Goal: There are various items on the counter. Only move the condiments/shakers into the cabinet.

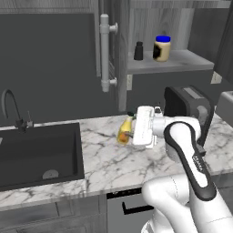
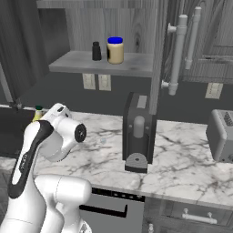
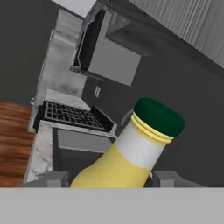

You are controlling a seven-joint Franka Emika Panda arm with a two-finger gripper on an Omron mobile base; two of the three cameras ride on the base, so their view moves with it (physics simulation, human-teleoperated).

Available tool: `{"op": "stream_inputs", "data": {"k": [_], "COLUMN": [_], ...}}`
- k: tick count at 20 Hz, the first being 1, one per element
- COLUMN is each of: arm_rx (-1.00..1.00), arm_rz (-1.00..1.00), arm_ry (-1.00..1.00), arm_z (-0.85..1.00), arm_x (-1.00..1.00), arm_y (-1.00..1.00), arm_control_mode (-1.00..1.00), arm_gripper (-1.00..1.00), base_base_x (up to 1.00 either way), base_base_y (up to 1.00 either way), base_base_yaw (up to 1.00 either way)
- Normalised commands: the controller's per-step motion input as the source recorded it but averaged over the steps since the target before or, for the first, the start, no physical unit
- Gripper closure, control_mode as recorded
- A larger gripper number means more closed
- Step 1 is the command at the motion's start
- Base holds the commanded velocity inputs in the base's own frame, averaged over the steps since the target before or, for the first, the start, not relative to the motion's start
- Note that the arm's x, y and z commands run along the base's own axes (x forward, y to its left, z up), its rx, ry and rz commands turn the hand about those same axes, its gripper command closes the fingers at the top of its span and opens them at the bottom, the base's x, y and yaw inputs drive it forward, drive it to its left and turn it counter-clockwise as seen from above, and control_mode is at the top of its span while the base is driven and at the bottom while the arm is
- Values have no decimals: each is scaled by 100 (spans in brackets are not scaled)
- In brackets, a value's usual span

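Jar (image 1: 162, 48) and black shaker (image 1: 139, 51) on cabinet shelf (image 1: 182, 60); jaws clasping yellow bottle (image 3: 127, 153).

The surface (image 1: 104, 159) looks like polished white marble with grey veins. The cabinet (image 2: 113, 22) shows matt grey wood grain. The yellow bottle (image 3: 127, 162) looks like smooth plastic, with a matt green cap. The coffee machine (image 2: 139, 132) is matt black. The sink (image 1: 38, 154) is dull and dark.
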Motion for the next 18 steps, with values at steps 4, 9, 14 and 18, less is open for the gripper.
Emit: {"op": "stream_inputs", "data": {"k": [4, 9, 14, 18], "arm_rx": [7, 0, -4, -9], "arm_rz": [-32, -17, -12, -4], "arm_ry": [0, 0, 0, 0], "arm_z": [100, 100, 93, 70], "arm_x": [-49, -60, -46, -2], "arm_y": [-36, -73, -61, -5], "arm_control_mode": [-100, -100, -100, -100], "arm_gripper": [100, 100, 100, 100], "base_base_x": [0, 0, 0, 0], "base_base_y": [0, 0, 0, 0], "base_base_yaw": [0, 0, 0, 0]}}
